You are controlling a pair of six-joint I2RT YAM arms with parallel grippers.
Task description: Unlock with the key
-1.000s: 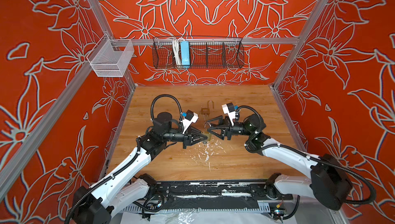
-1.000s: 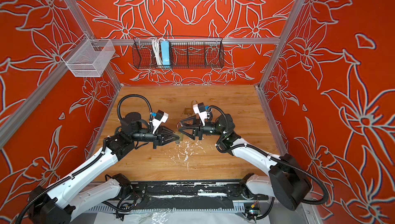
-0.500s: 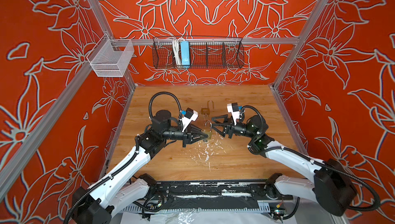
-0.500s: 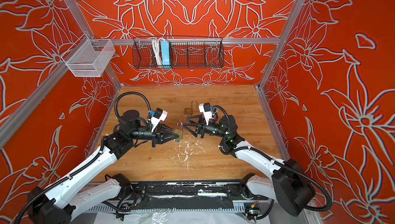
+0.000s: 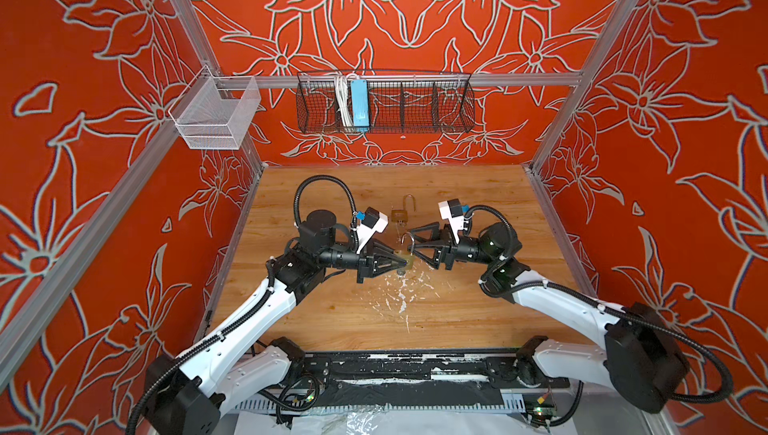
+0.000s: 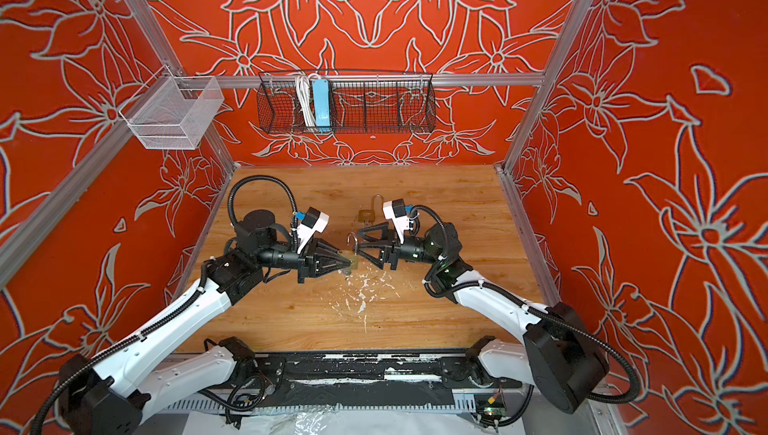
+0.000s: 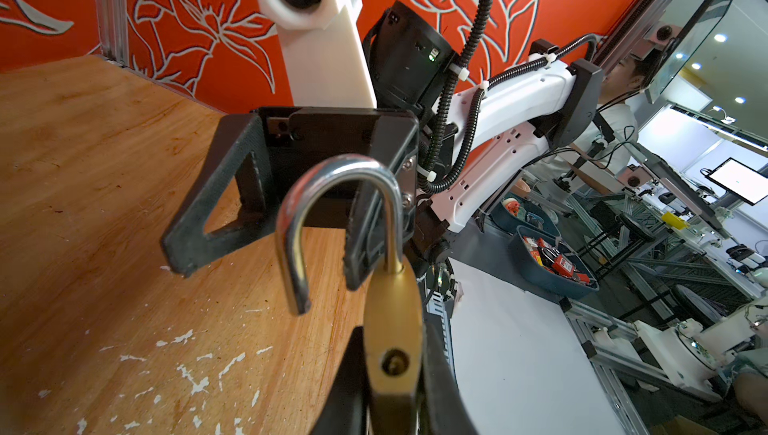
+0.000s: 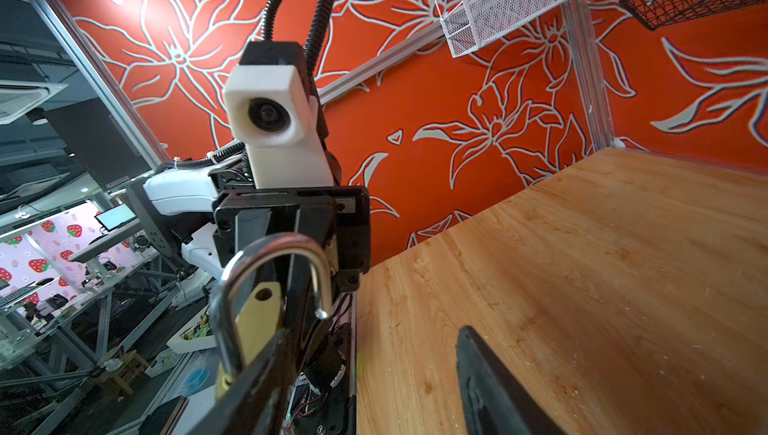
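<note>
In both top views, your left end effector (image 5: 402, 263) is clamped on the small brass padlock with a silver steel shackle (image 5: 409, 262) above the middle of the wooden tabletop (image 5: 478, 308). This steadies it for the right end effector (image 5: 411, 242), whose fingers stand apart beside the shackle (image 6: 353, 239).

In the left wrist view, the shackle's free leg (image 7: 287, 246) hangs clear and the hole for it is empty.

The right wrist view shows the same open loop (image 8: 220, 329), so I judge the lock released.

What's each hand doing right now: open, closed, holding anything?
Left hand: closed, holding the brass padlock.
Right hand: open, gripping nothing.
</note>
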